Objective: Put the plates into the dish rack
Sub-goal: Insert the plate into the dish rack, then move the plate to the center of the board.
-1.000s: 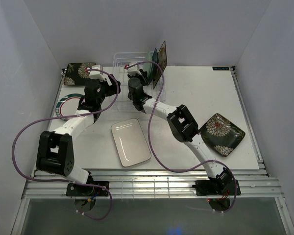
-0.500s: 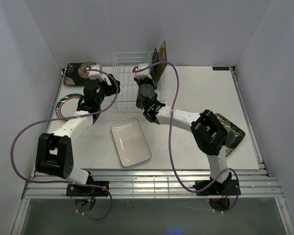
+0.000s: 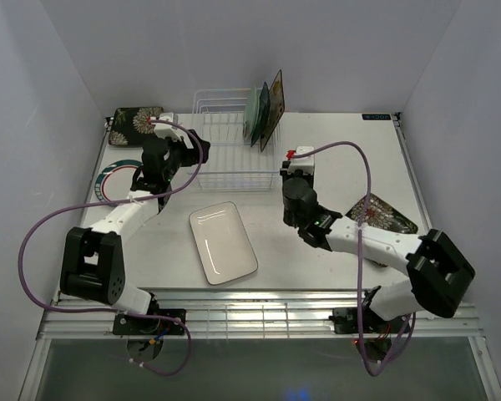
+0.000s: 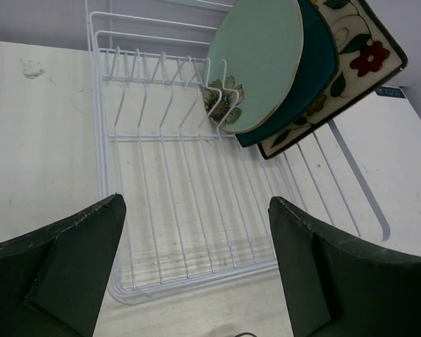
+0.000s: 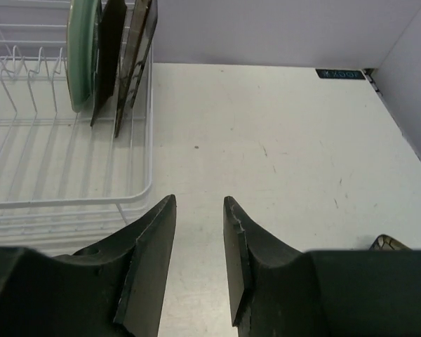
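readable text: none right now | small dark rectangular label (image 3: 377, 116), white table (image 3: 334, 150) edge, one o'clock | lettering too blurred

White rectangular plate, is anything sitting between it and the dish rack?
Nothing visible lies between the white rectangular plate and the dish rack; the open left pincer hangs by the rack's left edge.

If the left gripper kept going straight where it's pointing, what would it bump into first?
Probably the dish rack. The left gripper, wide open, points almost sideways toward its empty wire slots; the plates standing in it are off to one side. How near the wires are is unclear.
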Tool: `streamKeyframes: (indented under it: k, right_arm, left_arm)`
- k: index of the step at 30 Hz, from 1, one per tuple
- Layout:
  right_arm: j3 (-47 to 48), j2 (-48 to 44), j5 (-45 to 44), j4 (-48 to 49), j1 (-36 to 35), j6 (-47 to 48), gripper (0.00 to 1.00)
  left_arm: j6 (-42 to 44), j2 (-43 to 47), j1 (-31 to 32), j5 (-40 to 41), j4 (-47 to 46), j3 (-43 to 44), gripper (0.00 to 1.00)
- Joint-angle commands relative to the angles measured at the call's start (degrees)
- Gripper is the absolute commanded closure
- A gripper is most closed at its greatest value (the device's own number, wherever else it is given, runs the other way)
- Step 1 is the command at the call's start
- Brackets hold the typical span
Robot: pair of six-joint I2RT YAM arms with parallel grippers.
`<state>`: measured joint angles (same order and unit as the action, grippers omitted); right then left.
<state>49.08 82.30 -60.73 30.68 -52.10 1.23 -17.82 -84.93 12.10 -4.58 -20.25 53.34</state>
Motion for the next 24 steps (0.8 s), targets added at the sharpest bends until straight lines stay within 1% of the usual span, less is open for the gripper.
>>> streamKeyframes:
  k: [1, 3, 4, 5, 6, 7, 9, 10, 12, 13, 14, 16, 17, 18, 19, 20, 22, 23, 24]
  right_arm:
    - [-3.88, -7.91, -0.53, -9.19, 0.15, -10.62, 0.60]
    - [-6.61, -11.36, 0.61, -11.33, 0.15, -13.00, 0.58]
    - [-9.33, -14.68, 0.96, -13.25, 0.15, -13.97, 0.52]
    - [-10.57, -16.37, 1.40, -14.58, 0.15, -15.11, 0.42]
    - [-11.89, -18.04, 1.58, -15.55, 0.15, -17.12, 0.38]
    - [-13.03, -21.27, 1.75, -18.08, 0.24, -18.36, 0.36]
    - [-16.46, -24.54, 2.19, -20.29, 0.24, -20.56, 0.33]
    - [-17.52, -27.86, 2.46, -21.09, 0.24, -22.57, 0.32]
    - [-20.94, -31.05, 3.42, -23.37, 0.24, -24.43, 0.29]
    - [-21.82, -34.11, 3.77, -24.43, 0.24, -25.40, 0.27]
    - [-23.14, -35.62, 3.78, -27.74, 0.24, -28.36, 0.23]
    - [-24.29, -39.65, 3.69, -30.58, 0.24, -31.63, 0.15]
    - [-24.90, -40.81, 3.08, -33.11, 0.15, -34.52, 0.10]
    - [-25.95, -42.04, 2.81, -35.66, 0.24, -35.94, 0.02]
    - [-26.49, -43.96, 2.29, -36.56, 0.24, -37.08, 0.03]
    - [-26.93, -44.85, 1.24, -37.61, 0.24, -40.05, 0.08]
    - [-28.16, -46.70, 0.26, -41.04, 0.42, -43.32, 0.08]
    - [-28.60, -47.14, -0.09, -41.92, 0.50, -44.73, 0.10]
    - [-28.86, -47.58, 0.17, -42.54, 0.77, -46.31, 0.10]
  left_arm:
    - [0.77, 3.62, -0.41, -7.10, -2.86, -1.75, 0.07]
    - [1.21, 4.41, -0.32, -10.26, -4.09, -2.80, 0.07]
    - [1.21, 4.68, -0.23, -13.67, -4.36, -3.07, 0.07]
    - [1.47, 4.77, -0.23, -15.79, -4.88, -3.50, 0.07]
    - [1.65, 4.94, -0.23, -17.90, -4.97, -3.51, 0.03]
    - [1.74, 5.03, -0.15, -21.23, -5.06, -3.51, 0.02]
    - [2.00, 5.03, 0.38, -23.19, -5.06, -3.68, 0.02]
    - [2.35, 4.86, 0.64, -24.24, -5.06, -3.68, 0.02]
    - [2.97, 4.86, 1.17, -26.61, -5.06, -3.68, 0.02]
    - [3.06, 4.77, 1.26, -27.32, -5.15, -3.86, 0.02]
    - [3.15, 4.94, 1.61, -28.28, -5.06, -3.86, 0.02]
    - [3.58, 5.03, 1.96, -29.08, -5.06, -4.03, 0.02]
    - [3.67, 5.03, 2.31, -29.34, -5.15, -3.95, 0.02]
    - [3.76, 5.12, 2.40, -29.69, -5.15, -4.12, 0.02]
    - [4.02, 5.12, 2.58, -29.87, -5.06, -4.12, 0.02]
    - [4.11, 4.95, 2.75, -30.14, -5.06, -4.12, 0.02]
    - [4.46, 5.03, 3.02, -32.76, -5.06, -4.12, 0.02]
    - [4.81, 5.03, 3.11, -34.43, -5.15, -3.95, 0.02]
    - [4.99, 5.21, 3.37, -37.84, -5.06, -3.95, 0.02]
